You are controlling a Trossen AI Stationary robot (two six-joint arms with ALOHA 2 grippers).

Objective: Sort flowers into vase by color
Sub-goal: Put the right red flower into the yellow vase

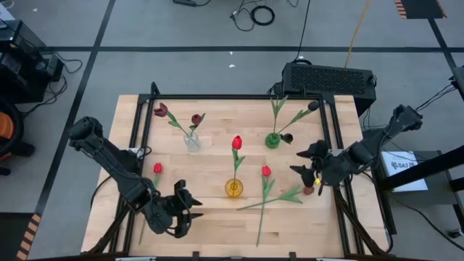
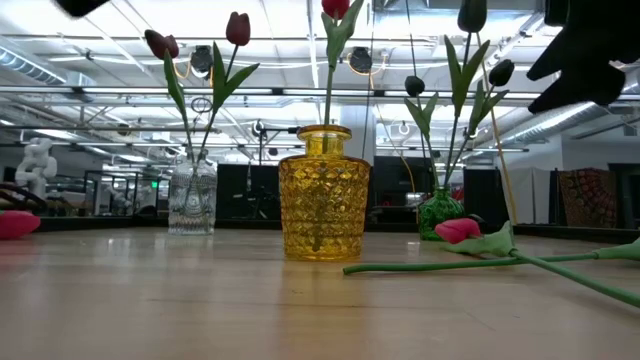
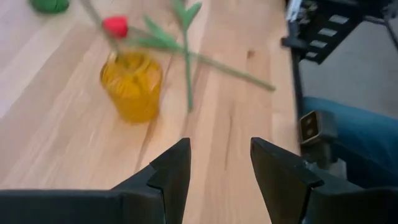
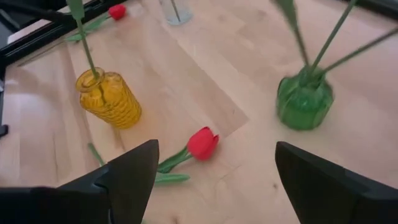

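Right gripper (image 4: 214,171) wide open, empty, above loose red tulip (image 4: 202,142). Probably light, floppy, fragile head; pinch mid-stem. Left gripper (image 3: 219,163) part-open, empty.

High view: overhead, straight down, far enough to take in the whole table (image 1: 210,217) and both arms plus floor around it.
Low view: at tabletop height, level across the wood into the room behind; yellow vase (image 2: 323,192) is close and centre, clear vase (image 2: 192,198) and green vase (image 2: 441,212) farther back.
Left wrist view: looks forward and down past its own fingers (image 3: 171,177), close to the table.
Right wrist view: same arrangement, close, angled down.
Overlap: the yellow vase shows in all four views; the green vase too, cropped in the left wrist view.
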